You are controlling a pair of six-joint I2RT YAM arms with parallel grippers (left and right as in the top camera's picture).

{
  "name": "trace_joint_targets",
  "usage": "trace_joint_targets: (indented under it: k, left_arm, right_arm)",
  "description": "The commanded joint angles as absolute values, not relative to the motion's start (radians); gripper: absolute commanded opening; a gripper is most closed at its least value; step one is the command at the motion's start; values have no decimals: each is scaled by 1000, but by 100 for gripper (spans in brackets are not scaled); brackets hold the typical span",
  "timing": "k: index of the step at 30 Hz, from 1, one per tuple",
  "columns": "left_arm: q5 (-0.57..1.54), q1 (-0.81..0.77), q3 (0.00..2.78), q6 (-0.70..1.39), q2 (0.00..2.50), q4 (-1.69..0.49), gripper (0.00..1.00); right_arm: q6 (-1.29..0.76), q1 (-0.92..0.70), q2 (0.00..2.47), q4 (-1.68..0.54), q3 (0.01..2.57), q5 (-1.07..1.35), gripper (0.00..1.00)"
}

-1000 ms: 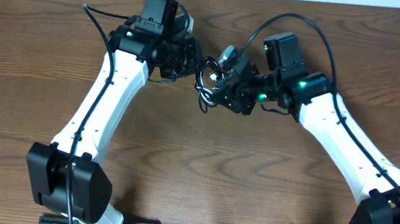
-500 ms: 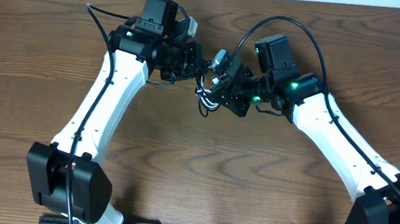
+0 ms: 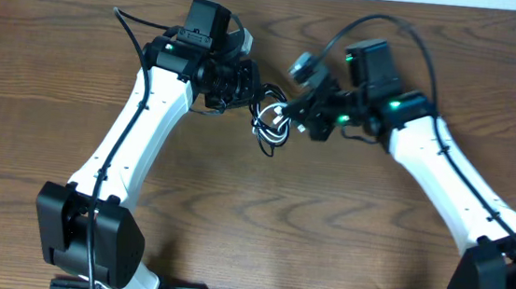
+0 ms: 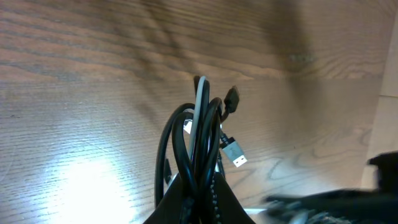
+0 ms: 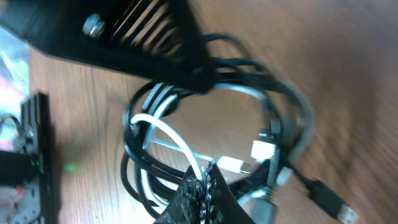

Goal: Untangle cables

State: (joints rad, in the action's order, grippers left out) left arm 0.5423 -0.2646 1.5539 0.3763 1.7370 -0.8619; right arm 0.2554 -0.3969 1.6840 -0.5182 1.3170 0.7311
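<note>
Black thin looped cord (image 4: 160, 149) and white thin looped cord (image 4: 200, 112) interwoven. Left gripper (image 4: 194, 190) clenched on both; right gripper (image 5: 202, 185) pinches white cord. Separation not yet done.

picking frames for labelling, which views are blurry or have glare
Overhead: evenly lit and sharp, thin black and white looped cables readable. Left wrist: bright glare on the brown wooden table at lower left; cables in the left fingers fairly crisp; dark shape at lower right smeared. Right wrist: motion blur throughout, worst along the cables' right side.
</note>
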Motion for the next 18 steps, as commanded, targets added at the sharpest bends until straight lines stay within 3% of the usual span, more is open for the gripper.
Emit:
trace_joint_targets:
  k: [1,7,11,16,17,18]
  left_arm:
    - [503,-265,1548,364,1711,-867,7]
    - [503,-265,1548,364,1711,-867,8]
    - [504,-265,1548,364,1711,-867,7]
    - [505,-265,1548,364,1712,-867,7]
    - [505,-265,1548,364,1712,-867,7]
    - [506,-265,1548,363,1711,-867,7]
  right_arm:
    - [137,-316,1606,-490,1328,845,1]
    - [-47,-210,1518,-463,1328,838,1]
    - [-202,-164,1489,-476,1328,700,1]
    - [-81,-182,1494,-484,1328,726,1]
    - [-30,-194,1498,-491,1328,735,5]
    - [58,-222,1509,-508,1328,743,25]
